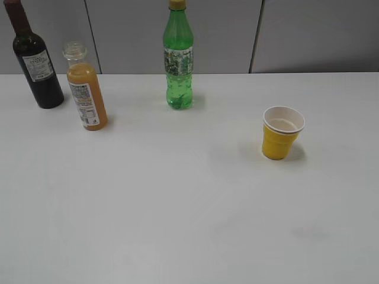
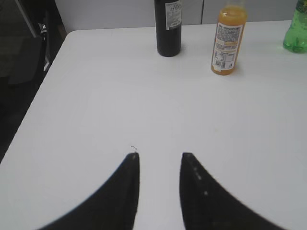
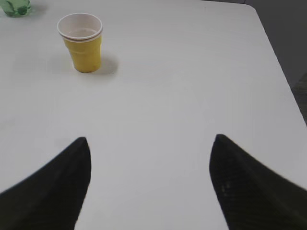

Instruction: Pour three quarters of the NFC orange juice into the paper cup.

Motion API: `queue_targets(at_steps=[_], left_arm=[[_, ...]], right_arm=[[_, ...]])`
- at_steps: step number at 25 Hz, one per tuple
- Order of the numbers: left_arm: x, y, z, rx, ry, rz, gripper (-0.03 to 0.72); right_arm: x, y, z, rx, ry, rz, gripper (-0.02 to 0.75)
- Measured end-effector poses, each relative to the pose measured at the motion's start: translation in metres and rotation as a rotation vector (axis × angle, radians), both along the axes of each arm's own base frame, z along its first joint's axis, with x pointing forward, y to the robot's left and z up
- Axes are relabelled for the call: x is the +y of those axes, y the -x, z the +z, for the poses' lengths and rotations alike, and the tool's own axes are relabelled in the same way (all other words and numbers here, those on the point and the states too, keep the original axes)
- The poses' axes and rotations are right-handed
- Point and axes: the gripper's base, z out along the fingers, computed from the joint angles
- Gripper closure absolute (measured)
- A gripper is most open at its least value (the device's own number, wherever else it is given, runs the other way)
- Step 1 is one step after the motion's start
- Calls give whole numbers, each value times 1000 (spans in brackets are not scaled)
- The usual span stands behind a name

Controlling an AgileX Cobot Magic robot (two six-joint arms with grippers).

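The NFC orange juice bottle (image 1: 86,89) stands upright and capless at the back left of the white table; it also shows in the left wrist view (image 2: 228,40). The yellow paper cup (image 1: 282,132) stands upright at the right, and in the right wrist view (image 3: 82,43) at top left. My left gripper (image 2: 159,155) is open and empty, well short of the juice bottle. My right gripper (image 3: 151,141) is wide open and empty, well short of the cup. Neither gripper shows in the exterior view.
A dark wine bottle (image 1: 34,59) stands left of the juice bottle, also in the left wrist view (image 2: 168,26). A tall green soda bottle (image 1: 178,59) stands at the back centre. The table's left edge (image 2: 29,110) and right edge (image 3: 283,72) are in view.
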Motion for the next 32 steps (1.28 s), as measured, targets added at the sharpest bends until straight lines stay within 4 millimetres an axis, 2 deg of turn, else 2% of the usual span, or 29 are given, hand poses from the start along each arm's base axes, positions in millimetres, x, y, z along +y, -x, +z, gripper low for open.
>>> queue_targets(at_steps=[32], left_arm=[[0, 0, 0, 0, 0, 0, 468]], right_arm=[[0, 0, 0, 0, -5, 3, 155]])
